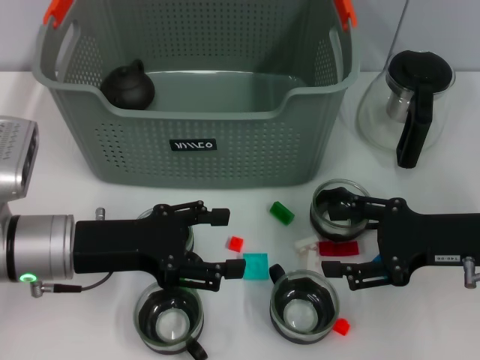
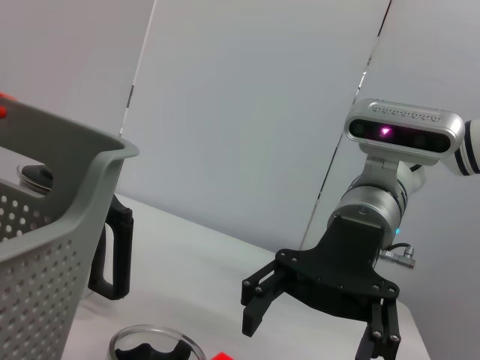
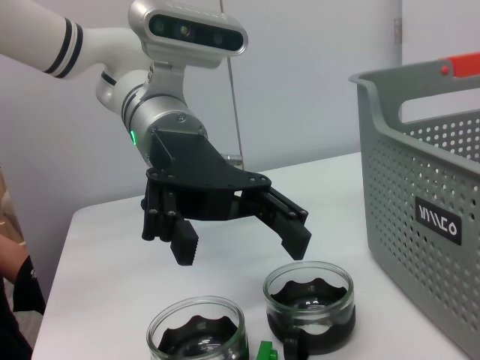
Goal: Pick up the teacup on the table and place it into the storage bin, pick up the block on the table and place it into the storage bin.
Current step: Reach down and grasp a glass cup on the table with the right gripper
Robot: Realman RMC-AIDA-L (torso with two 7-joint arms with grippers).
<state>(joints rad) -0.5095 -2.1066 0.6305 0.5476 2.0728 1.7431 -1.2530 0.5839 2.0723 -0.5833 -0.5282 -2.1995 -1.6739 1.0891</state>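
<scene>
Three glass teacups (image 1: 169, 321), several blocks (image 1: 282, 212), one storage bin (image 1: 202, 146), one teapot (image 1: 128, 85), one jug (image 1: 409, 105).

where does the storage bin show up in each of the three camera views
Head view: the storage bin fills the upper middle, behind both grippers, label facing the camera.
Left wrist view: only one corner of it shows, at the left edge.
Right wrist view: its labelled front wall fills the right edge.
Shared landmark: the orange handle clip, a sliver in the left wrist view, on the rim in the right.
</scene>
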